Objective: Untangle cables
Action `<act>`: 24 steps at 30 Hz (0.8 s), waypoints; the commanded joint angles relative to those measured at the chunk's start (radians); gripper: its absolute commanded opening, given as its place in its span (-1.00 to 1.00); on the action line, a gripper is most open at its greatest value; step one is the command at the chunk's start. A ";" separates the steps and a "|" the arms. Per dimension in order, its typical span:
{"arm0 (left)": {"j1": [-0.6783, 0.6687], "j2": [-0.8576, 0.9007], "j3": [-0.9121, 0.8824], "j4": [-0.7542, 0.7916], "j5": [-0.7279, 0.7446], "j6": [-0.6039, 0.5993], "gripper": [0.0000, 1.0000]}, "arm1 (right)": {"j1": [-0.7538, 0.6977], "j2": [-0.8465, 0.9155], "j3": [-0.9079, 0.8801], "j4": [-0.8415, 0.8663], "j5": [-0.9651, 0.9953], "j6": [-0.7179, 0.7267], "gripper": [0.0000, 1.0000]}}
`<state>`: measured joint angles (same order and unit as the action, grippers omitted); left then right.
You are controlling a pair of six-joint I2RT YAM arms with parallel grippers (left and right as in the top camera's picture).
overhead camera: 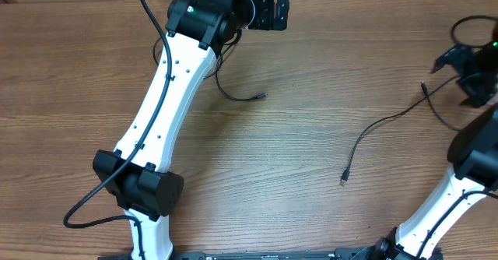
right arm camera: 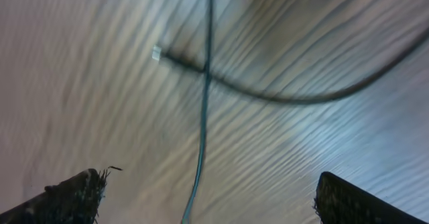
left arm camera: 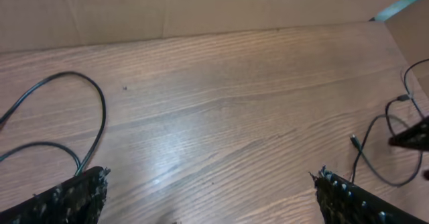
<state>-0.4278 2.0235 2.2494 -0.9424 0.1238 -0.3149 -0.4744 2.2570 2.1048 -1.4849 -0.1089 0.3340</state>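
Thin black cables lie apart on the wooden table. One short cable (overhead camera: 233, 95) curls beside the left arm, its plug end pointing right. A longer cable (overhead camera: 373, 128) runs from a plug at the lower middle right up toward the right gripper. Another thin cable (overhead camera: 437, 108) lies next to the right arm. My left gripper (overhead camera: 272, 9) is open and empty at the far edge; its wrist view (left arm camera: 211, 190) shows a cable loop (left arm camera: 97, 103) on the left and a cable (left arm camera: 375, 174) on the right. My right gripper (overhead camera: 461, 64) (right arm camera: 208, 197) is open above a thin cable (right arm camera: 204, 83) that crosses a dark cable (right arm camera: 281, 98).
A cardboard wall (left arm camera: 201, 9) stands along the table's far edge. The left arm (overhead camera: 167, 96) stretches diagonally across the left half of the table, with its own thick black cable (overhead camera: 85, 213) looping near its base. The right arm (overhead camera: 467, 166) stands at the right edge.
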 commanded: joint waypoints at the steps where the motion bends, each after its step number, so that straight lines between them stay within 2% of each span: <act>1: 0.001 0.016 0.004 -0.008 0.003 -0.010 0.99 | 0.058 -0.022 -0.057 -0.014 -0.164 -0.121 1.00; 8: 0.001 0.016 0.004 -0.034 0.003 -0.004 0.99 | 0.261 -0.022 -0.090 -0.122 -0.208 -0.132 1.00; 12: 0.001 0.016 0.004 -0.060 -0.003 0.020 0.99 | 0.370 -0.029 -0.090 -0.158 -0.034 -0.029 1.00; 16: 0.003 0.016 0.004 -0.101 -0.028 0.051 0.99 | 0.431 -0.078 -0.090 -0.148 -0.005 -0.020 1.00; 20: 0.003 0.016 0.004 -0.104 -0.067 0.064 0.99 | 0.472 -0.224 -0.090 -0.148 0.172 0.050 1.00; 24: 0.003 0.016 0.004 -0.093 -0.074 0.069 0.99 | 0.475 -0.433 -0.143 -0.129 0.219 0.064 1.00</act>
<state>-0.4278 2.0258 2.2494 -1.0466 0.0742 -0.2764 -0.0010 2.0033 1.9972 -1.6230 0.0208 0.3634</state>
